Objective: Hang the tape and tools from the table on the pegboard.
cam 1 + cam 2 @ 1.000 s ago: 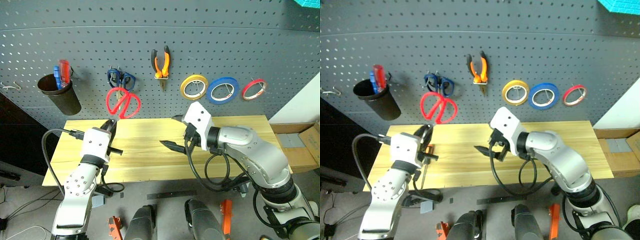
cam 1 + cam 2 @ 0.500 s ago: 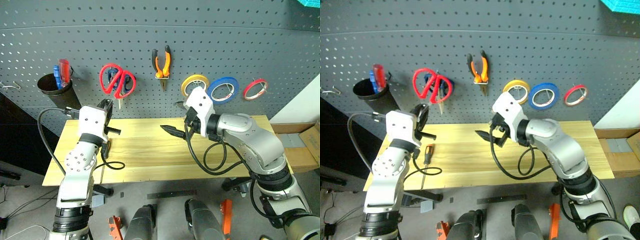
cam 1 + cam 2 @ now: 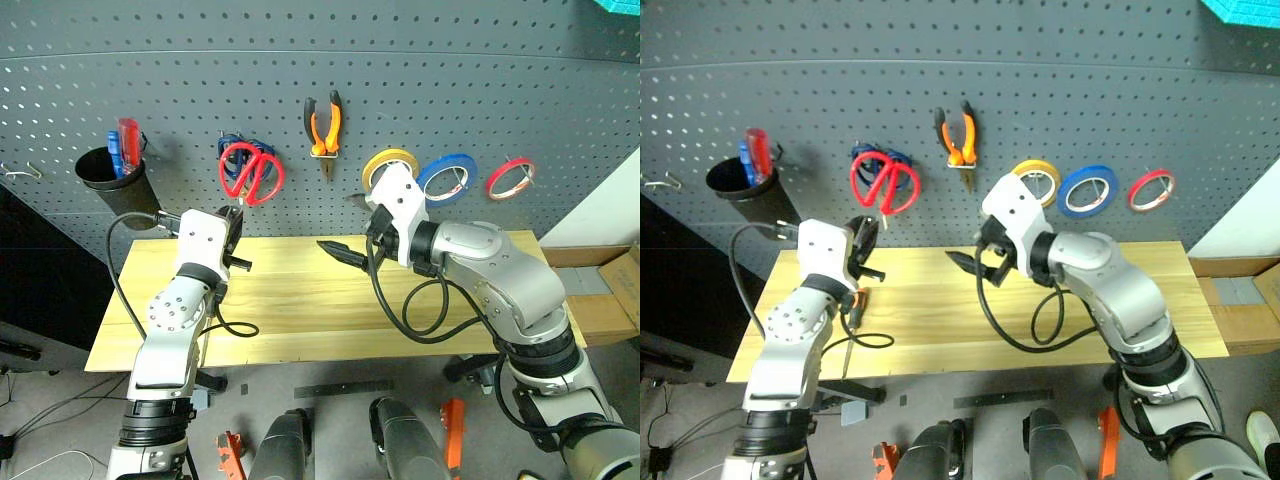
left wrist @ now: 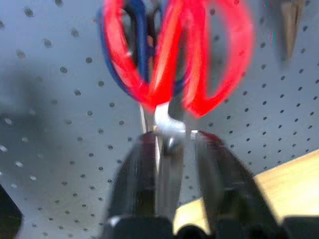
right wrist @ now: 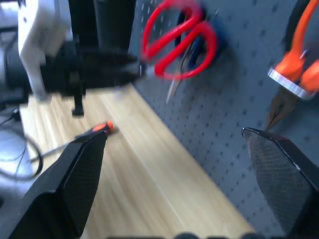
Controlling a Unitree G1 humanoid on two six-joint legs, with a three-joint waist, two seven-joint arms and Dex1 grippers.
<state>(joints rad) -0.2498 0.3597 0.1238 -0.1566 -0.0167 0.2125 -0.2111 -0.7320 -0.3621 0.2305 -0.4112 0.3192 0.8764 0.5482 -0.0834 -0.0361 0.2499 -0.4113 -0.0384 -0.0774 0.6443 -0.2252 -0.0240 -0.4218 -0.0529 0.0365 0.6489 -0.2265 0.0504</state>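
Note:
The red-handled scissors hang handles-up against the pegboard, overlapping the blue-handled scissors. My left gripper is just below them. In the left wrist view its fingers flank the blades, with a gap on one side, so it is open. The orange-and-black pliers and the blue tape hang on the board. A screwdriver with an orange-and-black handle lies on the table by my left arm. My right gripper hovers open and empty over the table's middle.
A yellow roll and a red roll hang on either side of the blue tape. At the board's left, a black cup holds red and blue screwdrivers. A cardboard box sits past the table's right end.
My left gripper lifted the red scissors from above the table up to the pegboard, onto the blue scissors. Its fingers have since parted. My right gripper rose a little.

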